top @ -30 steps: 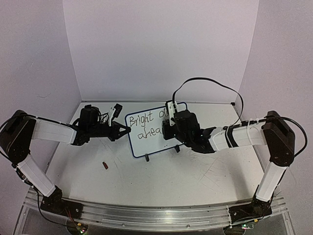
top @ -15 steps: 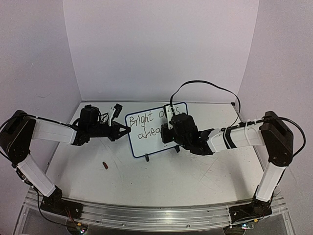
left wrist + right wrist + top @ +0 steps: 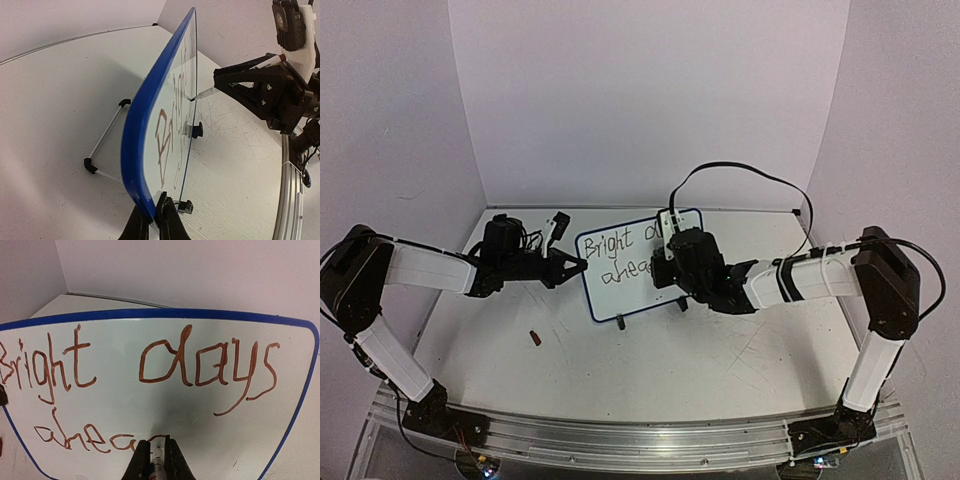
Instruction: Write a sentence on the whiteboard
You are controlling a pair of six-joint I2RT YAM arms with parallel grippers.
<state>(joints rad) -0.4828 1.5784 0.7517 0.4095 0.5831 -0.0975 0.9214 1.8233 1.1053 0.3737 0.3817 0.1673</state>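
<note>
Whiteboard (image 3: 620, 295) stands on counter (image 3: 650, 370) — left gripper (image 3: 154, 205) jaws clamped on 9 o'clock rim. Right gripper (image 3: 158, 442) jaws tight on marker (image 3: 158, 460), tip touching after "ahea" (sentence (image 3: 150, 381) lacks finished "d."): light pressure, slow strokes.

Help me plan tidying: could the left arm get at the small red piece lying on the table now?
Probably not yet: the red piece lies unobstructed nearby, but the left gripper is shut on the rim of the whiteboard, steadying it.

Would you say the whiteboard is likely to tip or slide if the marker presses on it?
Probably tippy: the whiteboard is thin and upright on small feet with a wire prop. The left gripper pinching its edge likely steadies it.
</note>
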